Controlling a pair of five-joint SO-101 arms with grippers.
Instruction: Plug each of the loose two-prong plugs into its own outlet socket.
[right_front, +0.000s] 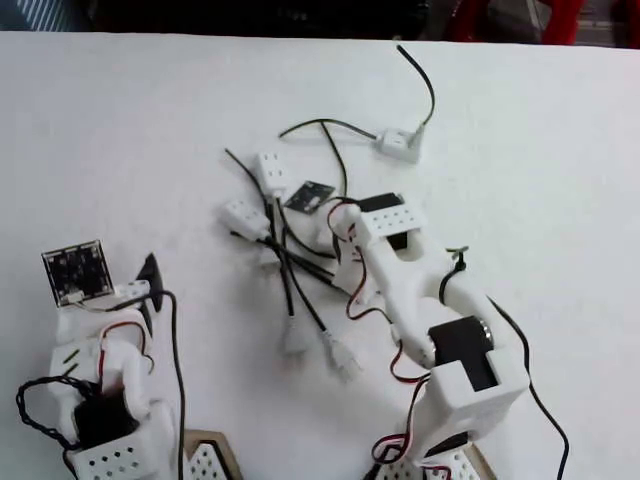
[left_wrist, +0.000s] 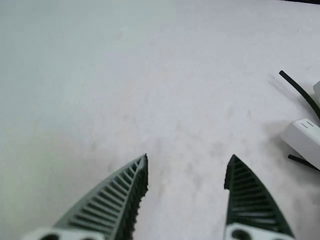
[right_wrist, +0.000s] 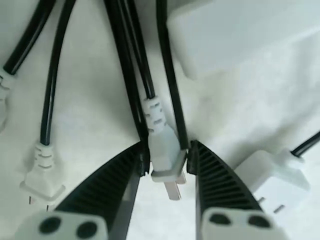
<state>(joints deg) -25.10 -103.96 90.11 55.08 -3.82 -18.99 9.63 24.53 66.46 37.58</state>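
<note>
At the near left of the white table (right_front: 120, 120), the left gripper (left_wrist: 186, 165) hangs low over bare surface, its ribbed fingers (left_wrist: 125, 200) spread wide with nothing between them. Off to its right lies the end of a white block (left_wrist: 305, 140), with a black cable (left_wrist: 300, 92) just beyond it

In the near middle, two loose plugs, a left one (right_front: 296, 338) and a right one (right_front: 342, 360), lie close together, their black cords running away into a tangle further up the table

The right arm (right_front: 430, 300) stretches from the near right edge toward the middle. The right gripper (right_wrist: 167, 148) is clamped on a white two-prong plug (right_wrist: 164, 150): one finger (right_wrist: 125, 175) presses each flank of its body and the prongs stick out between them. I cannot tell whether it is lifted or resting on the table. Another small plug (right_wrist: 42, 177) lies flat to one side and a bulkier white plug (right_wrist: 270, 182) to the other, neither touching the fingers

Beyond the tangle, left of centre, sit two outlet sockets, a nearer one (right_front: 243, 217) and a farther one (right_front: 272, 172). A third socket (right_front: 398, 145) lies farther right, well apart, its cable curling toward the far edge
</note>
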